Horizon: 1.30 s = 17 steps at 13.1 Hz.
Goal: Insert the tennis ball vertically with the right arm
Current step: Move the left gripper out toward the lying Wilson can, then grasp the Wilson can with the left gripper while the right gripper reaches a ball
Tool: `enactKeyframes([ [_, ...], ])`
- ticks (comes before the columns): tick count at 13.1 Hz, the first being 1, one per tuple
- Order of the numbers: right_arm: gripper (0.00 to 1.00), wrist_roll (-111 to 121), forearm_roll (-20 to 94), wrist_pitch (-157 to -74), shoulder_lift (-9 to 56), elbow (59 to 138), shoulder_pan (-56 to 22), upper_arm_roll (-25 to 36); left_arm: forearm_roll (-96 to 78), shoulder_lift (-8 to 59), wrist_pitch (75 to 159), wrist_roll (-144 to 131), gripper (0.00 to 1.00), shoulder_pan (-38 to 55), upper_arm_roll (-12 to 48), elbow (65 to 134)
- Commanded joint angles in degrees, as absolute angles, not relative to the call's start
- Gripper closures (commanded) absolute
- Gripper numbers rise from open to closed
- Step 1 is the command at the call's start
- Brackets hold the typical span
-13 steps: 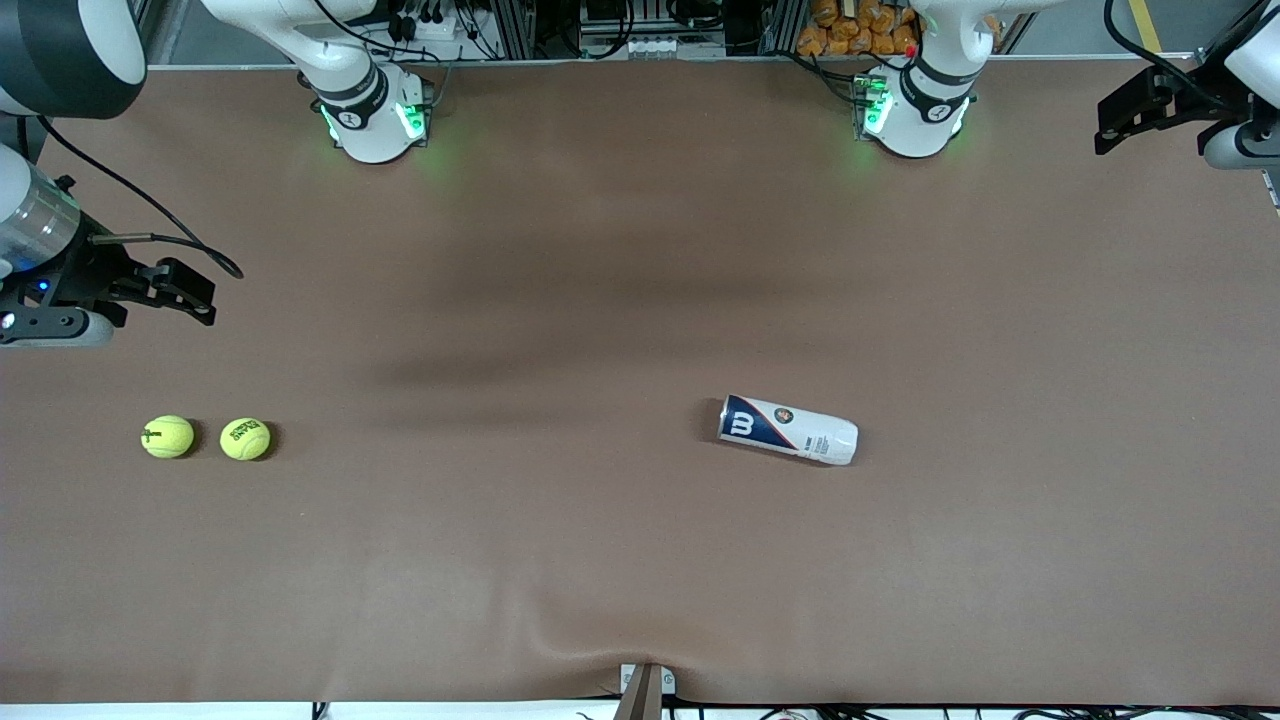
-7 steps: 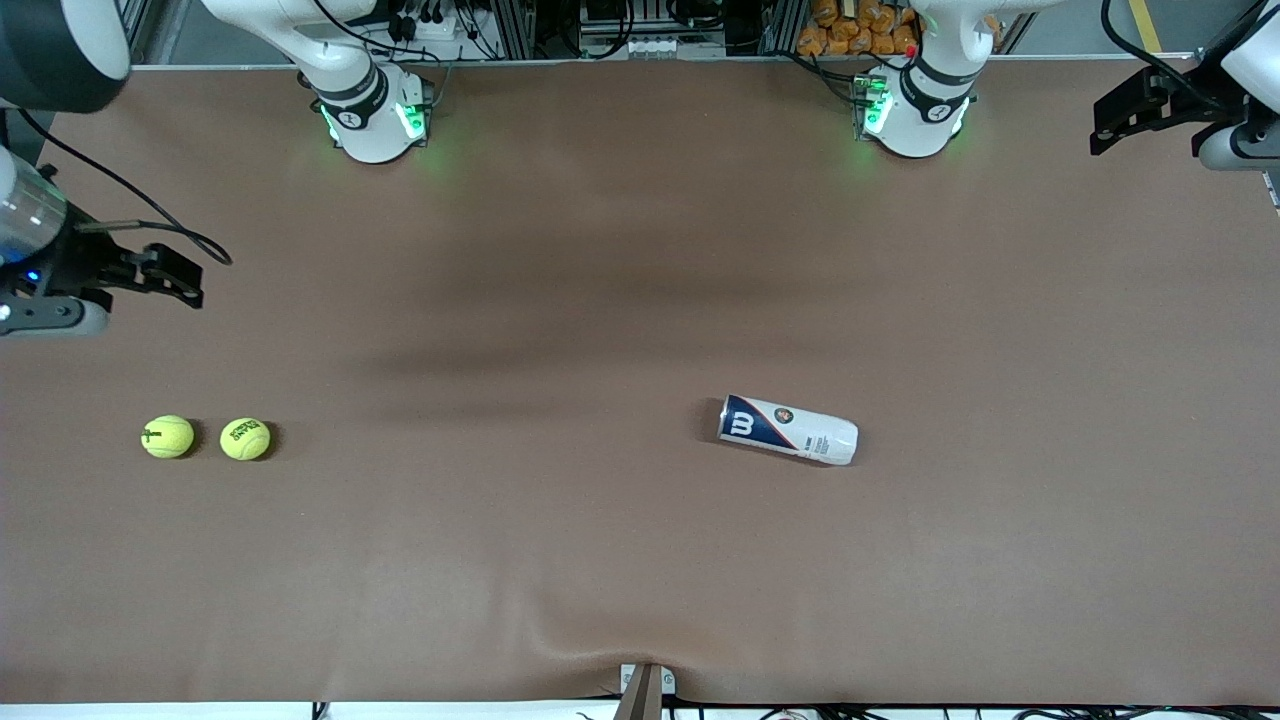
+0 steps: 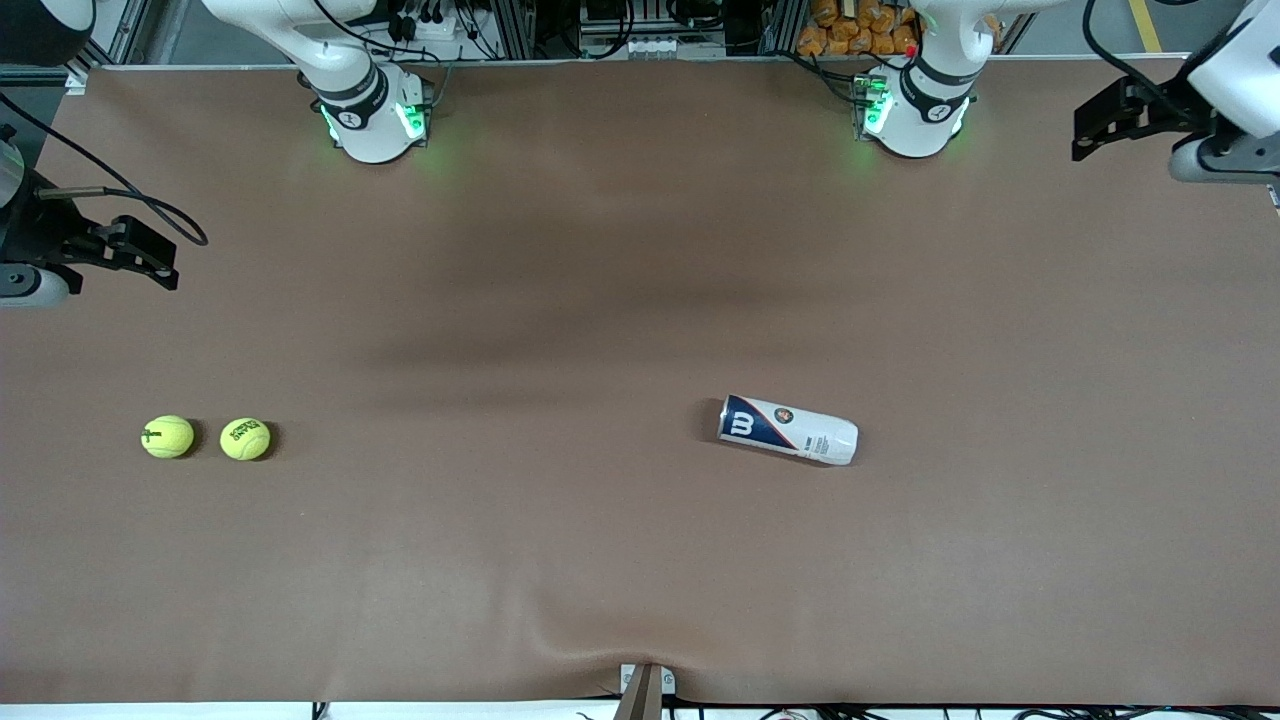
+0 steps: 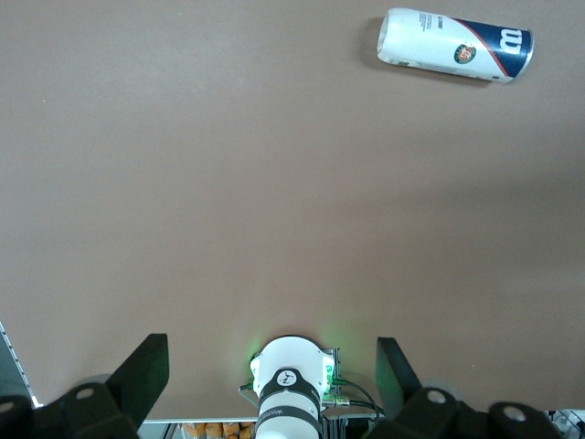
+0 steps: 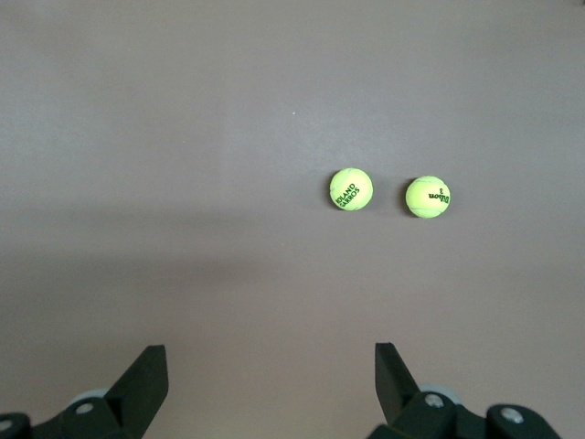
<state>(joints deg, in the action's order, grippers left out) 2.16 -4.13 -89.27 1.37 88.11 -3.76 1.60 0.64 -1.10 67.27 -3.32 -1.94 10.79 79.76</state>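
Two yellow-green tennis balls (image 3: pixel 168 437) (image 3: pixel 245 438) lie side by side on the brown table (image 3: pixel 560 560) toward the right arm's end. They also show in the right wrist view (image 5: pixel 428 197) (image 5: pixel 351 188). A white and blue ball can (image 3: pixel 788 430) lies on its side near the table's middle, and shows in the left wrist view (image 4: pixel 455 46). My right gripper (image 3: pixel 158 262) (image 5: pixel 270 380) hangs open and empty over the table's edge at its own end, apart from the balls. My left gripper (image 3: pixel 1085 130) (image 4: pixel 271 370) is open and empty over the left arm's end.
The two arm bases (image 3: pixel 375 115) (image 3: pixel 915 110) stand with green lights at the edge farthest from the front camera. A small bracket (image 3: pixel 645 685) sits at the nearest edge, where the table cover is wrinkled.
My right gripper has drawn back toward its end of the table and away from the balls. My left gripper has shifted a little toward the table's middle. Balls and can have not moved.
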Motion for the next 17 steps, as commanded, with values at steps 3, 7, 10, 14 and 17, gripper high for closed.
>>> enactKeyframes([
  [3, 0.00, 2.90, -4.31, -90.17, 1.05, 89.29, -3.25, 1.32, 0.09, 0.96, 66.71, -3.25, 0.00, -0.35, 10.90, 79.63],
  [7, 0.00, 3.25, -4.57, -94.04, 1.32, 92.19, -1.94, 1.41, 0.96, 5.44, 67.32, -4.04, 0.00, 3.85, 11.87, 79.37],
  [10, 0.00, 4.48, -4.74, -98.42, 1.49, 94.91, -0.71, 1.49, 3.07, 10.44, 69.07, -3.96, 0.00, 9.47, 11.87, 79.37],
  [14, 0.00, 5.44, -5.01, -110.09, 2.37, 102.28, 1.14, 1.49, 3.43, 17.56, 75.30, -1.85, 0.00, 12.47, 12.04, 79.28],
  [17, 0.00, 8.16, -5.01, -120.73, 3.95, 108.26, 3.77, 1.41, 7.01, 23.62, 82.15, 5.07, 0.00, 15.63, 12.04, 79.37],
])
